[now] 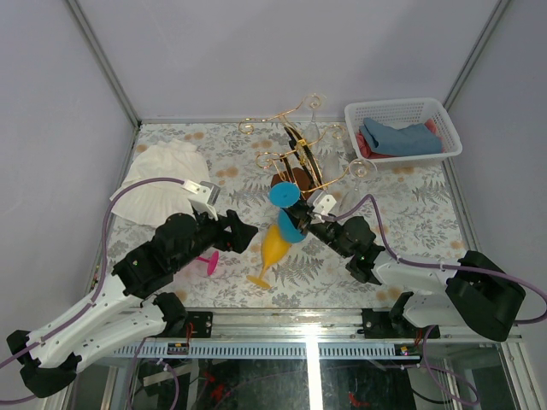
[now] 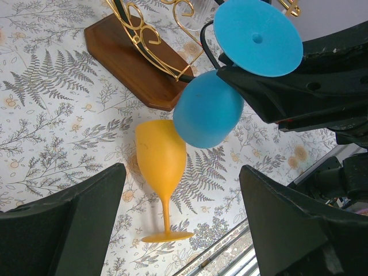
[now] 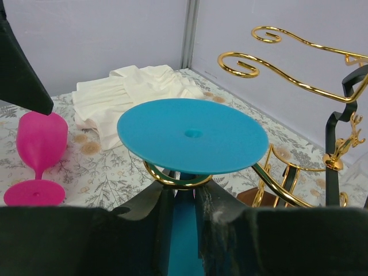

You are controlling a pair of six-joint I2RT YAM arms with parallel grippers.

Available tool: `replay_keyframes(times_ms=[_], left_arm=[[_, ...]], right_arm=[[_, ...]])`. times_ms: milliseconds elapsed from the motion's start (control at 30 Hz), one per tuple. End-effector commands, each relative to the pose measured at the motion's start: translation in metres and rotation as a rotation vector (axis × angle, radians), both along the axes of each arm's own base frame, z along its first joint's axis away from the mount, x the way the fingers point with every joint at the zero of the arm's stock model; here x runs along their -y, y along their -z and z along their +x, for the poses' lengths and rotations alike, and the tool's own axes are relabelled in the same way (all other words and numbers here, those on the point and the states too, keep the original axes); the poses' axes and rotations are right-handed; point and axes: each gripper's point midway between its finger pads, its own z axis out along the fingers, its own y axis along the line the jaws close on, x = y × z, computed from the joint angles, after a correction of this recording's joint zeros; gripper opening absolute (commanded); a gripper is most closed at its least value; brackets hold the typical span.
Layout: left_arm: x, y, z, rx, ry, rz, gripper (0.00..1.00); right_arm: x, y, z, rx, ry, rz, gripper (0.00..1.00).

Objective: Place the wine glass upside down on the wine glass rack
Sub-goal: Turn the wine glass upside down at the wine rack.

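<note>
A blue wine glass [image 1: 285, 205] hangs upside down, its round foot [image 3: 192, 135] resting above a gold wire loop [image 3: 172, 179] of the wine glass rack [image 1: 299, 158]. My right gripper [image 3: 185, 214] is shut on its stem just below the loop; its bowl [image 2: 207, 109] shows in the left wrist view. The rack has gold curly arms, a black bar and a brown wooden base [image 2: 135, 60]. My left gripper [image 2: 184, 230] is open and empty above an orange wine glass [image 2: 161, 158] lying on the table.
A pink wine glass [image 3: 39, 152] lies near the left arm [image 1: 208, 260]. A cream cloth [image 1: 167, 179] lies at the left. A white basket [image 1: 402, 128] with blue and red cloths stands at the back right. Clear glasses hang on the rack's far arms [image 1: 312, 120].
</note>
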Motion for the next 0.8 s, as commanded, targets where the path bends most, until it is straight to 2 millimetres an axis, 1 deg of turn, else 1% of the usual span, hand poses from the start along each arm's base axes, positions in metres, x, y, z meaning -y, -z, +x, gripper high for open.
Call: replay_keyframes(times_ms=[0,333,400,500,767], left_arm=[[-0.0005,-0.0111,0.0041,0.048,-0.009,-0.018,0.80],[-0.0005,-0.0121,0.0042,0.051,-0.010,-0.021,0.80],[-0.0006,-0.0117,0.0043,0.051,-0.010,-0.019,0.80],[-0.0007,-0.0122,0.0043,0.052,-0.010,-0.020,0.80],[-0.0025,-0.0119,0.0046,0.054,-0.017,-0.017,0.80]], right_arm=[[-0.0072,-0.0341,-0.0156,0.081,-0.088,0.092,0.25],[-0.0112,-0.0360,-0.0184,0.092,-0.113,0.087,0.30],[-0.0114,-0.0369,-0.0178,0.095,-0.111,0.087,0.32],[-0.0104,-0.0379,-0.0137,0.096,-0.090,0.091,0.32],[-0.0114,-0.0405,-0.0106,0.133,-0.079,0.126,0.22]])
